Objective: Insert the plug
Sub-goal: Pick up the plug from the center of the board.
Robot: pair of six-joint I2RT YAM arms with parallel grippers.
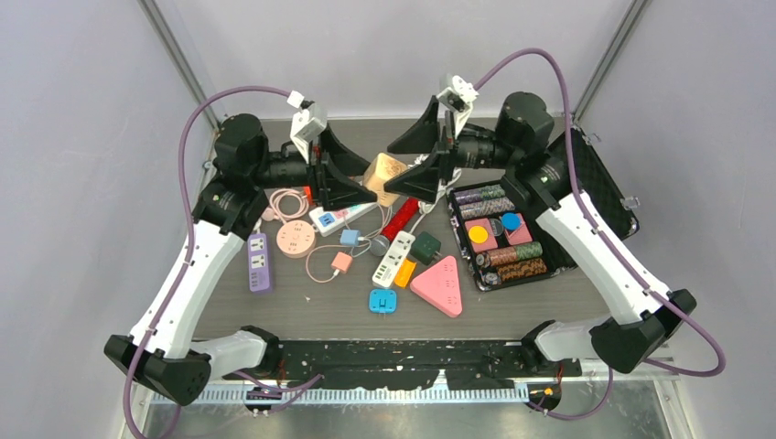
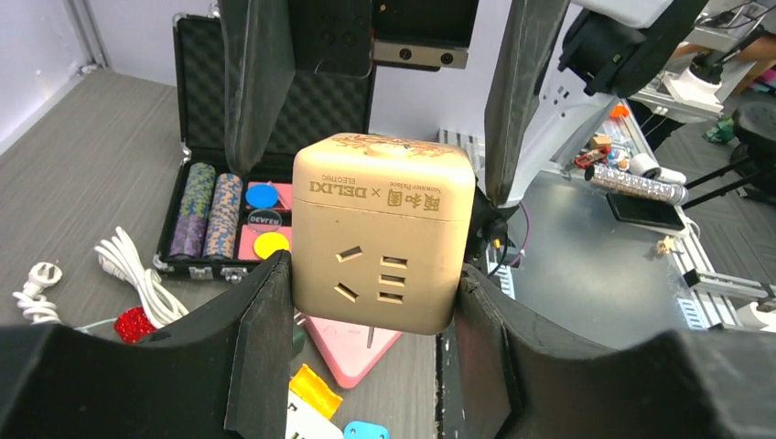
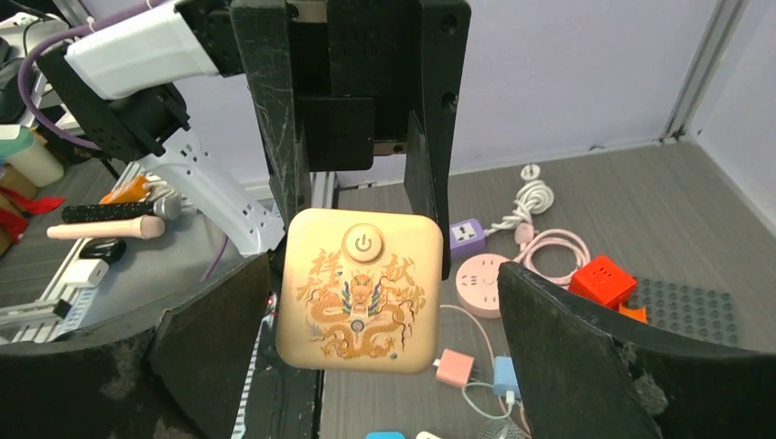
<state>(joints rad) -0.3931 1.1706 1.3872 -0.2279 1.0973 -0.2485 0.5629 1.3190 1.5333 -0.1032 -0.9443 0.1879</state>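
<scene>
Gray desk (image 1: pixel 229 315) under pale walls, with two arms bolted at its near edge. The left arm (image 1: pixel 197 265) climbs from its base, bends at the elbow and lays its forearm level toward the middle. Its left hand (image 1: pixel 369 181) is clamped on the one gold socket cube (image 1: pixel 384 174), held in the air over the far middle of the desk. A finger (image 2: pixel 261 357) presses each side face, and the socket holes face the left wrist camera.

Under it lie, counted from the left:
- one purple strip (image 1: pixel 259 262)
- one white plug (image 3: pixel 529 171) on a coiled white cable
- one round pink socket (image 1: pixel 295 239)
- one red cube (image 3: pixel 604 282)
- two white strips (image 1: pixel 334 218) (image 1: pixel 393 259)
- one dark green cube (image 1: pixel 425 248)
- one pink triangular socket (image 1: pixel 439 285)
- one black case (image 1: pixel 599 197) with four rows of chips (image 1: pixel 512 254)

The right arm (image 1: pixel 595 247) mirrors the left. Its right hand (image 1: pixel 397 166) is spread wide around the cube's dragon-printed face. One of its fingers (image 3: pixel 567 357) stands well apart from the cube. The other is just beside it, and contact cannot be told.
</scene>
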